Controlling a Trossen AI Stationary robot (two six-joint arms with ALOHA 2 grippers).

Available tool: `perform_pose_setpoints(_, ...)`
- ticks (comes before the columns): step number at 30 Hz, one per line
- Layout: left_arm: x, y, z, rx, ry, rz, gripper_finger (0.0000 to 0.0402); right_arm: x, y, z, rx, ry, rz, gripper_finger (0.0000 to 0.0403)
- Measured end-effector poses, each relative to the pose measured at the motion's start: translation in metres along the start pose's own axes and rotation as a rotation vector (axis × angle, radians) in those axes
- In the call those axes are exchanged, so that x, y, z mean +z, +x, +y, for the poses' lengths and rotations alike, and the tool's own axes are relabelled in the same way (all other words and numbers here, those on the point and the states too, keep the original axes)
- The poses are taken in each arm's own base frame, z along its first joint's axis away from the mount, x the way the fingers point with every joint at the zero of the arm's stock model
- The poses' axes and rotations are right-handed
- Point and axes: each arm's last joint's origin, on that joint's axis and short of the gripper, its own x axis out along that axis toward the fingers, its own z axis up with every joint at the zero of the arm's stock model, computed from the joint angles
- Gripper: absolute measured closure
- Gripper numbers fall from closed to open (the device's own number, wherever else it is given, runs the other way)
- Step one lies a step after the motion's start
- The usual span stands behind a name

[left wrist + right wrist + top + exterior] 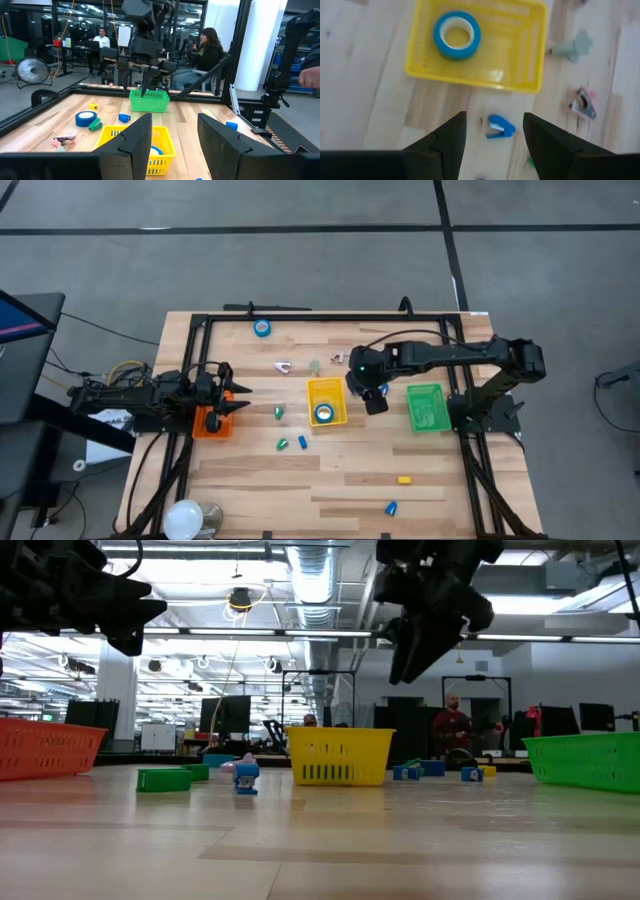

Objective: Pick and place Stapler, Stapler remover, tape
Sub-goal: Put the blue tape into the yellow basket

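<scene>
A blue tape roll (456,35) lies flat inside the yellow basket (327,388). Another tape roll (262,328) lies flat near the table's far edge. A small blue stapler (500,127) lies on the wood between the basket and my right gripper (492,145). That gripper (372,395) hovers open above it, tipped downward, just right of the basket. A pink stapler remover (583,104) lies on the far side of the stapler. My left gripper (175,142) waits open and level over the orange basket (212,424) at the table's left.
A green basket (427,407) stands right of the yellow one. Small green staplers (280,412) and a blue one (302,442) lie near the basket's left side, with yellow (404,479) and blue (391,507) pieces toward the near edge. People sit beyond the table.
</scene>
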Motion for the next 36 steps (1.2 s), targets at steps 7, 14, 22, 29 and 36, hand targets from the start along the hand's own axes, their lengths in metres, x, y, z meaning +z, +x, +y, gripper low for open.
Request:
perform_pose_setpoints(7,0.0,0.0,0.0,0.0,0.0,0.0,0.0252,-0.023,-0.001,-0.014,-0.018,0.096,0.043,0.0202)
perform_pose_setpoints(14,0.0,0.0,0.0,0.0,0.0,0.0,0.0252,-0.051,-0.005,-0.035,-0.046,0.083,0.089,0.0186)
perform_pose_setpoints(22,0.0,0.0,0.0,0.0,0.0,0.0,0.0252,-0.071,-0.008,-0.051,-0.04,0.059,0.16,0.0172)
perform_pose_setpoints(29,0.0,0.0,0.0,0.0,0.0,0.0,0.0252,-0.075,-0.009,-0.057,-0.048,0.062,0.166,0.0171)
perform_pose_setpoints(36,0.0,0.0,0.0,0.0,0.0,0.0,0.0252,-0.077,-0.004,-0.062,-0.046,0.046,0.177,0.0171)
